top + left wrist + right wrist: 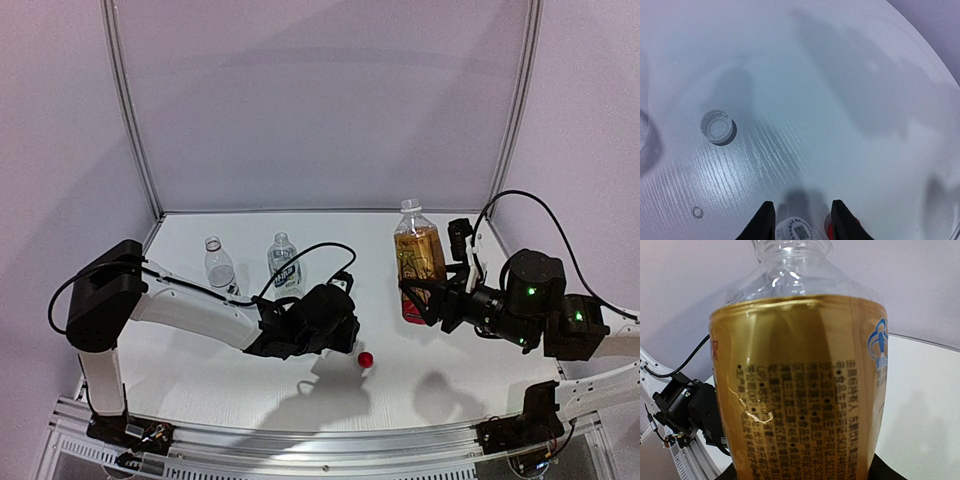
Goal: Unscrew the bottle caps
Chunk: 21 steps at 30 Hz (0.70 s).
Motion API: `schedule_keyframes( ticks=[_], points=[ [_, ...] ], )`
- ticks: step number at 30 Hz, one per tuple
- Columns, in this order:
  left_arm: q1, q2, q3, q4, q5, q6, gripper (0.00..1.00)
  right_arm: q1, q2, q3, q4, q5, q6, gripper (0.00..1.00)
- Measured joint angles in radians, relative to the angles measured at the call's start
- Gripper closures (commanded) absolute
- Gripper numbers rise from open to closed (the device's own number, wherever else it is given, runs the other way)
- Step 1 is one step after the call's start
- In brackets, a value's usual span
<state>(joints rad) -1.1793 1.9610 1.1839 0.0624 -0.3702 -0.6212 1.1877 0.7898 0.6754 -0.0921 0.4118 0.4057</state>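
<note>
From above, a clear bottle (218,266) stands at the left of the worktop (200,370), with a second bottle (285,263) bearing a printed label just to its right. Both necks look open.

The left pincer (338,325) hangs low over the worktop near these two. Its wrist camera shows what the overhead view hides: a white cap (716,125) lying open side up, well ahead of the fingers. In that same view the left pincer (803,224) is released, jaws spread. At the bottom edge, a white thing with dark printing sits between the fingers and the red cap (828,229) sits against the inner side of the right one.

From above, only the red cap (366,358) shows, on the worktop just right of that pincer.

Further right, the right pincer (420,298) grasps the amber bottle (419,258) upright around its lower body. Its wrist view is filled by the amber bottle (800,385) and its gold label. The neck is cut off at the top, so I cannot tell whether a cap is on it.
</note>
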Motion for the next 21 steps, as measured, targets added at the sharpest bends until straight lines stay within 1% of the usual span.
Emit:
schedule_keyframes(
  ticks=[5, 12, 15, 19, 20, 21],
  points=[
    [0.0, 0.0, 0.0, 0.003, 0.0, 0.0, 0.53, 0.0, 0.0, 0.0, 0.0, 0.0, 0.0, 1.0],
    [-0.002, -0.003, -0.001, 0.006, 0.0, 0.01, 0.51, 0.0, 0.0, 0.0, 0.0, -0.001, 0.0, 1.0],
    [-0.006, -0.032, -0.019, 0.007, -0.009, 0.024, 0.5, 0.0, -0.001, 0.0, 0.0, -0.003, 0.0, 1.0],
    [-0.023, -0.145, -0.094, 0.009, -0.037, 0.044, 0.39, 0.0, -0.002, 0.0, 0.001, -0.006, 0.0, 1.0],
    [-0.03, -0.183, -0.114, 0.011, -0.047, 0.052, 0.35, 0.0, -0.002, 0.0, 0.002, -0.007, 0.0, 1.0],
    [-0.037, -0.223, -0.133, 0.013, -0.061, 0.062, 0.28, 0.0, -0.002, 0.0, 0.002, -0.008, 0.0, 1.0]
  ],
)
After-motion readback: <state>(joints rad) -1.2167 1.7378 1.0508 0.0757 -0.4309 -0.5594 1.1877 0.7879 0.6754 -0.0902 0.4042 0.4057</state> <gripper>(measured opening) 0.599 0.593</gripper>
